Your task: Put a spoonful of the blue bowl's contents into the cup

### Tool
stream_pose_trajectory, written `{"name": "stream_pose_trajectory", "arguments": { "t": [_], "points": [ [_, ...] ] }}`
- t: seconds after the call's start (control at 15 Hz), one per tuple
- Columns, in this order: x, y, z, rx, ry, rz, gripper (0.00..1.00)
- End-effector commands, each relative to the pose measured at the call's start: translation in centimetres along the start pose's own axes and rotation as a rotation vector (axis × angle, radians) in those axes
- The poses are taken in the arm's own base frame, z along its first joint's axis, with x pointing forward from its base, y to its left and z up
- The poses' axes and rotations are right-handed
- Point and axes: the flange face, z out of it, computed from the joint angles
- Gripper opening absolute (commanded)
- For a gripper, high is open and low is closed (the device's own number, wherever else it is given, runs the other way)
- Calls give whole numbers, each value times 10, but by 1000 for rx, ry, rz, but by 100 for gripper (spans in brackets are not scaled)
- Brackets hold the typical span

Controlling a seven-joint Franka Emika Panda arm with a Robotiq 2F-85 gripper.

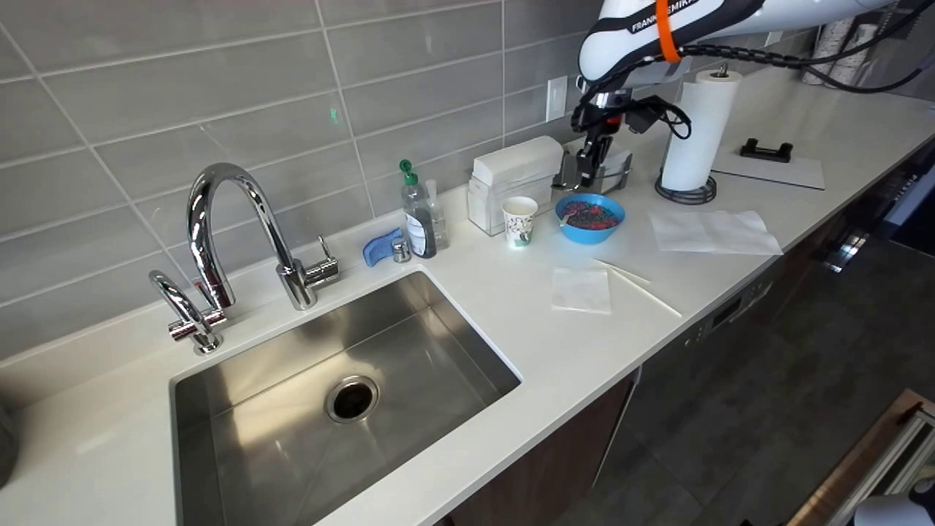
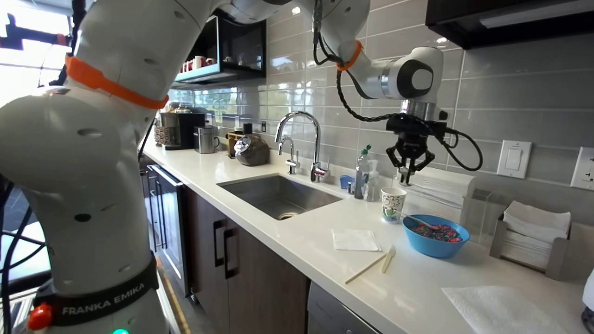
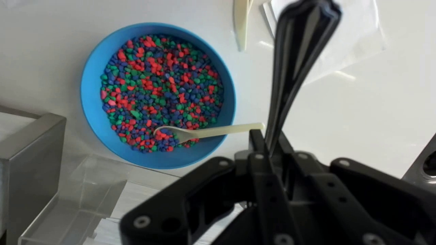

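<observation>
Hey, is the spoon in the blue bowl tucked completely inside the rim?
No, in the wrist view the handle of the spoon juts out past the rim of the blue bowl.

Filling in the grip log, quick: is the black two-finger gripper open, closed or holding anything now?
Black two-finger gripper: closed, holding a long glossy silver metal piece; exactly what it is cannot be told.

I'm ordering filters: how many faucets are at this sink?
2, both along the wall side of the sink: the tall chrome faucet, nearer the green-capped bottle, and the shorter chrome faucet beside it. Nothing suggests a hidden third.
</observation>
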Motion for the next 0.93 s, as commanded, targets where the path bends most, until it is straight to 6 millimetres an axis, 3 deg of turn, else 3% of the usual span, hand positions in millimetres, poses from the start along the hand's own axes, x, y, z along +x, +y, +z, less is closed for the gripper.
{"name": "stream_pose_trajectory", "arguments": {
  "t": [0.0, 0.07, 0.13, 0.47, 0.87],
  "points": [
    [0, -1, -1, 1, -1, -1, 10],
    [0, -3, -2, 2, 1, -3, 10],
    [1, -4, -3, 3, 2, -5, 2],
    [-17, 9, 16, 31, -82, -89, 2],
    [-45, 49, 33, -12, -139, -64, 2]
  ]
}}
